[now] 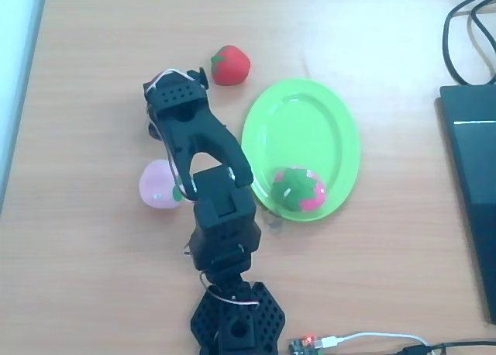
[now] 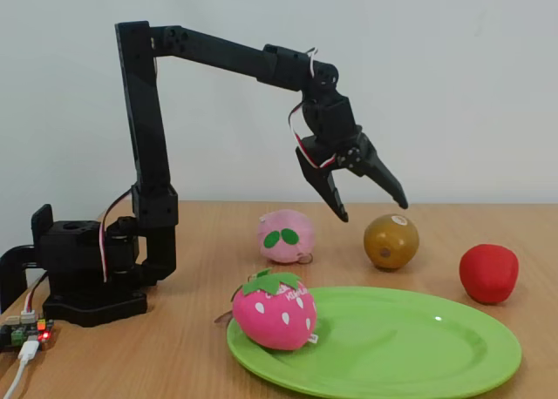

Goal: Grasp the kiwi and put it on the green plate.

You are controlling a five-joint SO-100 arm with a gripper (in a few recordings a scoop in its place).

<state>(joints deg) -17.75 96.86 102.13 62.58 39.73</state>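
Nearest to the fixed camera, the green plate (image 2: 410, 351) carries a green-and-pink toy fruit (image 2: 273, 311) but no kiwi (image 2: 391, 241), which rests on the table beyond it, so my gripper (image 2: 373, 204), hanging open just above it, has everything left to do.

The black arm (image 2: 148, 155) reaches out high, wrist bent down, its jaws spread wide apart in the air

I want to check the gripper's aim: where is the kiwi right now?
In the fixed view the kiwi sits on the table right of centre, between the pink round toy and the red strawberry, just below the open gripper.
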